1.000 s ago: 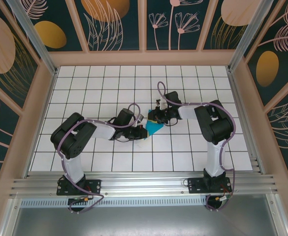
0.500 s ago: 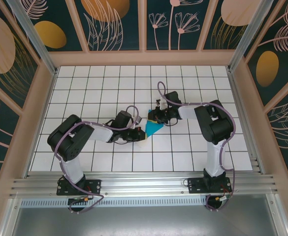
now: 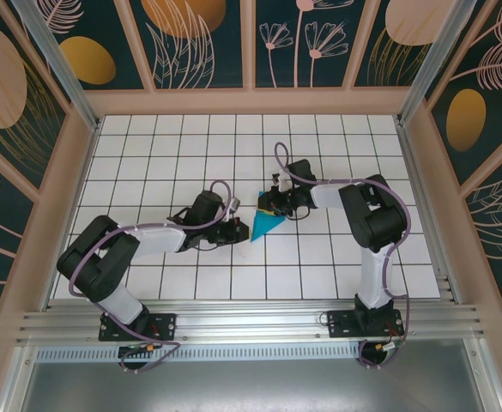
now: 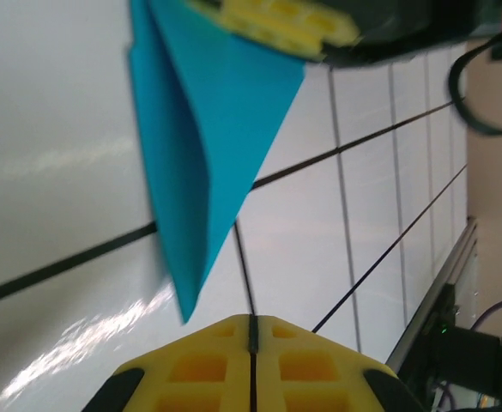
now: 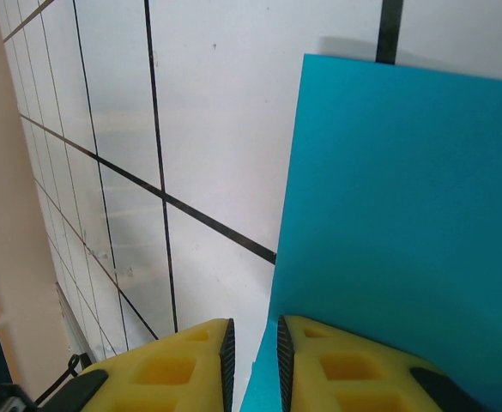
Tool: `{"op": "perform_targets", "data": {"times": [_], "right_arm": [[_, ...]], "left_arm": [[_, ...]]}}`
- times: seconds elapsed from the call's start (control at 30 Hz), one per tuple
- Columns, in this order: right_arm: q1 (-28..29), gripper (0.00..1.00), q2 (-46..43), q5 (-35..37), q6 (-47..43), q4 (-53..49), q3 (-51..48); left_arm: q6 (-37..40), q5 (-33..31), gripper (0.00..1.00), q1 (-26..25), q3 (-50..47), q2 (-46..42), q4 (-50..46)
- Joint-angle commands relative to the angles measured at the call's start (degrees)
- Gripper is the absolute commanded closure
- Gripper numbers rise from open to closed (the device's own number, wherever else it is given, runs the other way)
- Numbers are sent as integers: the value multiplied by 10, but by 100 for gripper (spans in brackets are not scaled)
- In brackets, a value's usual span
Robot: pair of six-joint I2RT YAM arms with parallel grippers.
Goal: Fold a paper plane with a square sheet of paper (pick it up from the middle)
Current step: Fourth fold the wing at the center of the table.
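The square sheet of paper [image 3: 265, 223] is teal-blue and folded into a pointed wedge, lying flat on the white grid table with its tip toward the lower left. My left gripper [image 3: 236, 232] is shut and empty, a short way left of the tip; in the left wrist view its fingertips [image 4: 252, 330] meet just below the paper's point [image 4: 208, 129]. My right gripper [image 3: 270, 206] rests at the wedge's broad end. Its jaws [image 5: 251, 339] stand a narrow gap apart, one finger [image 5: 353, 360] lying on the paper [image 5: 405, 197].
The white gridded table [image 3: 173, 163] is walled by patterned panels on three sides. An aluminium rail [image 3: 251, 322] runs along the near edge by the arm bases. The right arm's cable [image 3: 281, 163] loops above its wrist.
My left arm has drawn back to the left, away from the paper, leaving the pointed tip uncovered. The right gripper and the paper have stayed put.
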Motion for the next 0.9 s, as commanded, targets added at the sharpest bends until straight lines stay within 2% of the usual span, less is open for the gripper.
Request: {"op": "perform_targets", "data": {"times": [0.0,0.17,0.37,0.63,0.87], "right_arm": [[2,76,56,65,-15,-44,-23],[2,75,56,63,-13,-41,-25],[2,75,56,64,-14,-42,-25],[2,75,56,64,-14,-41,-25],[2,75,49,53,-12,-38,-20]], "left_arm": [[-18,13,90,-2,48,36,47],[-13,33,88,-2,105,102,62],[2,28,89,-2,128,155,25],[47,-40,92,-4,107,184,-68],[50,-71,95,-4,60,184,-77]]}}
